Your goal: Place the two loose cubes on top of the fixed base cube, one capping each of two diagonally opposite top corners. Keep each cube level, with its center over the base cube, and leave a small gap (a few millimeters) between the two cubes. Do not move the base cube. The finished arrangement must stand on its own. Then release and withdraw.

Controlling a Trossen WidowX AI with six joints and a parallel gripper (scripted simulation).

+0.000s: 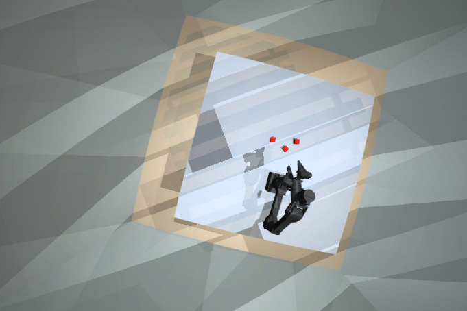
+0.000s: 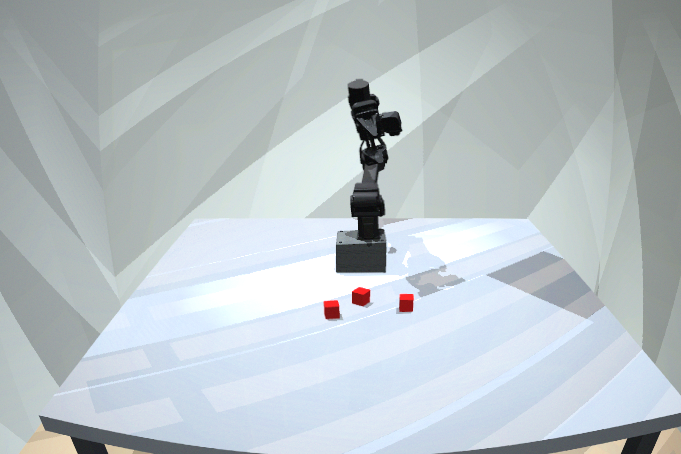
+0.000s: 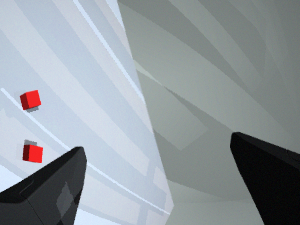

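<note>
Three small red cubes lie apart on the pale table [image 1: 314,220] [image 2: 298,385], in front of the arm. One cube [image 1: 285,148] [image 2: 360,296] is nearest the arm, one [image 1: 272,139] [image 2: 405,302] lies to one side and one [image 1: 296,141] [image 2: 330,308] to the other. I cannot tell which is the fixed base. None is stacked. My gripper [image 1: 294,166] [image 3: 159,148] is open and empty, held high above the table and short of the cubes. In the wrist view two cubes [image 3: 29,99] [image 3: 32,153] show far off at the left.
The arm's black base block [image 2: 360,251] stands behind the cubes. The table edge [image 3: 142,115] runs through the wrist view, with grey wall beyond. A tan floor border [image 1: 160,146] surrounds the table.
</note>
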